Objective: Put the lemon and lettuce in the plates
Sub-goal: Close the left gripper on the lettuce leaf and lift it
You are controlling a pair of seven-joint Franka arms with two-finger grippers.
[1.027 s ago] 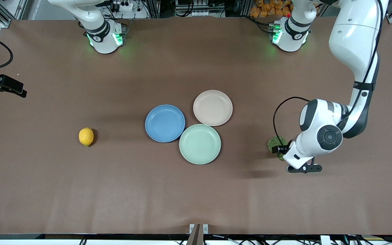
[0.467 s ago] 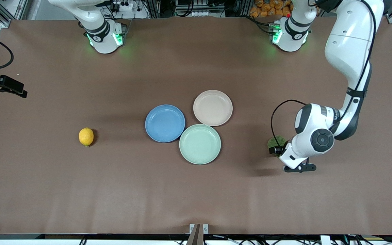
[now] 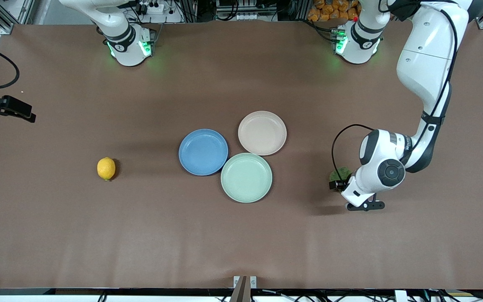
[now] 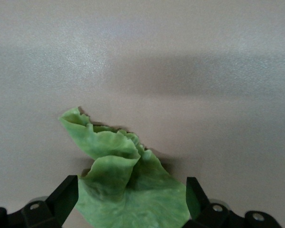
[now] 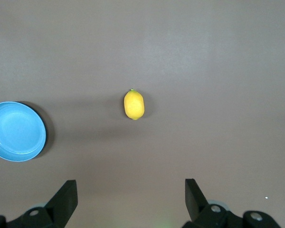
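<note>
The green wrinkly lettuce (image 4: 128, 185) lies on the table toward the left arm's end, and only its edge (image 3: 342, 173) shows past the arm in the front view. My left gripper (image 4: 132, 202) is low over it and open, one finger on each side of the leaf. The yellow lemon (image 3: 106, 168) rests alone toward the right arm's end, also the lemon (image 5: 134, 104) of the right wrist view. My right gripper (image 5: 130, 199) hangs open and empty high above the table. The blue plate (image 3: 203, 152) and the beige-pink plate (image 3: 262, 133) sit mid-table, both empty.
A mint-green plate (image 3: 246, 177) touches the other two, nearest the front camera, and is empty. The right arm's black hand (image 3: 9, 108) shows at the table's edge at its own end. A cable (image 3: 336, 147) loops from the left wrist.
The left arm has sunk lower onto the lettuce and shifted slightly toward the plates. The right hand has barely moved. Lemon and plates lie as before.
</note>
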